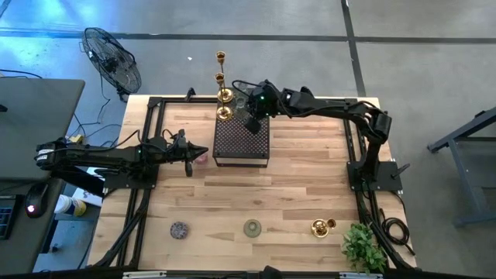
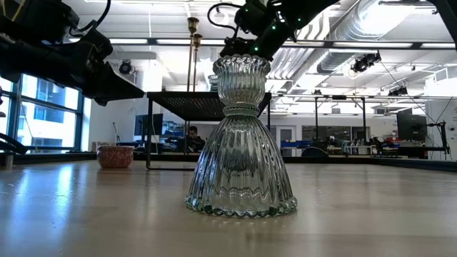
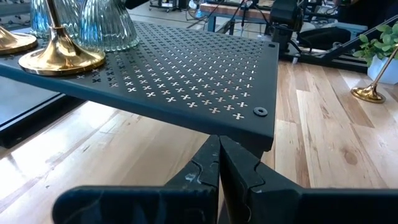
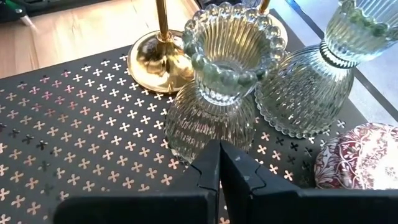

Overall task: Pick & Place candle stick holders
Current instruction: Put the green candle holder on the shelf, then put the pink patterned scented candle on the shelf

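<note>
Above the dark box (image 1: 241, 142), right gripper (image 4: 219, 163) hovers, apparently empty.

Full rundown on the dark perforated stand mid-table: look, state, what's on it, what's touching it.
The dark perforated stand is a black, metal-looking rectangular platform, its flat top punched with small cross-shaped holes, raised off the wooden table on thin legs. It sits level, toward the far middle of the table. On its far end stand gold candlesticks and ribbed clear glass holders. The right gripper is shut, just in front of one glass holder above the top. The left gripper, shut, is beside its left edge, apart from it.
</note>
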